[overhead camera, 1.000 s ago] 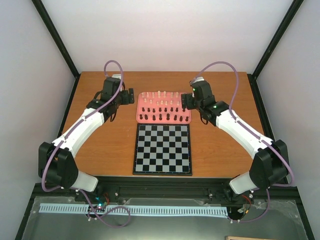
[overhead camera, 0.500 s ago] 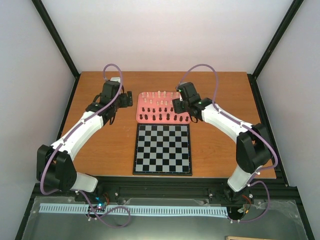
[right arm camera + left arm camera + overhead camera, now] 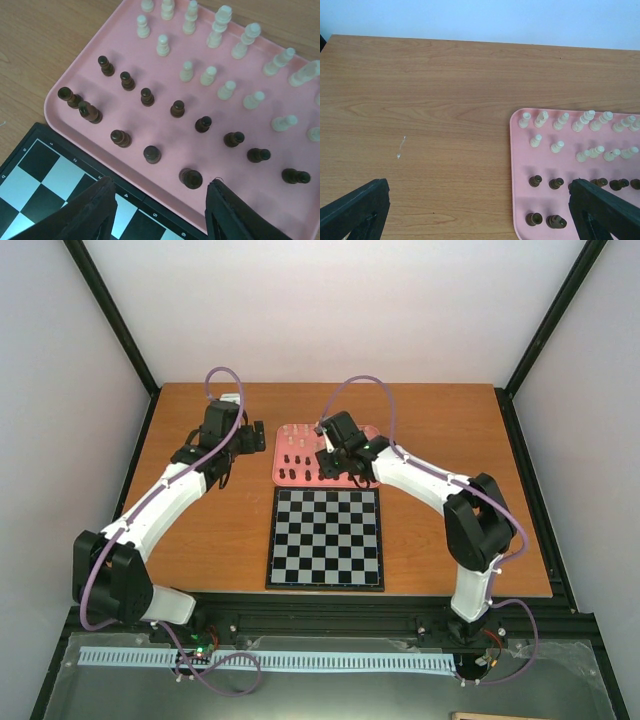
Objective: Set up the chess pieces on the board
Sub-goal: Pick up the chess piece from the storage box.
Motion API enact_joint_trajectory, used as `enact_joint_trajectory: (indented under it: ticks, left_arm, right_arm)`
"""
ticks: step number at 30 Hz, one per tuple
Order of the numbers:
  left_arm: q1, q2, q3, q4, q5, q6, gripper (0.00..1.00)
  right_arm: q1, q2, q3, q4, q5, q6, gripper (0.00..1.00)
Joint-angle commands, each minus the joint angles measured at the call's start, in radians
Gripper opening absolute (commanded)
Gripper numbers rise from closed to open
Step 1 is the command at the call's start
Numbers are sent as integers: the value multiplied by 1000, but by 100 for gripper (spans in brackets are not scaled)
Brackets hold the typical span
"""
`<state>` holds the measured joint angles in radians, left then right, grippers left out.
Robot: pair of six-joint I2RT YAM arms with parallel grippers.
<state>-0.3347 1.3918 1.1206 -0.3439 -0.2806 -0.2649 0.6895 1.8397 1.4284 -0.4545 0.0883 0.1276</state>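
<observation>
My right tool (image 3: 161, 183) parted, nothing gripped, over pink tray's (image 3: 160, 127) near rim, dark chess pieces (image 3: 151, 154) standing on tray, board (image 3: 40, 175) just beside tray, my left tool (image 3: 479, 185) spread wide, empty, left of tray

overhead, right gripper (image 3: 326, 453) and arm hide the tray (image 3: 280, 475) part and chess pieces (image 3: 177, 108) under them
</observation>
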Motion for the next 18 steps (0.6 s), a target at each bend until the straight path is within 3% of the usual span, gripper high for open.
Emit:
enact_joint_trajectory:
  ticks: [1,18]
  left_arm:
    - [2,10,21,19,4,-8,100]
    - [2,-8,15,14,-26,-8,100]
  right_arm:
    - [31,40,48,-42,-19,-16,50]
    - [51,174,123,-55,-22,-6,43]
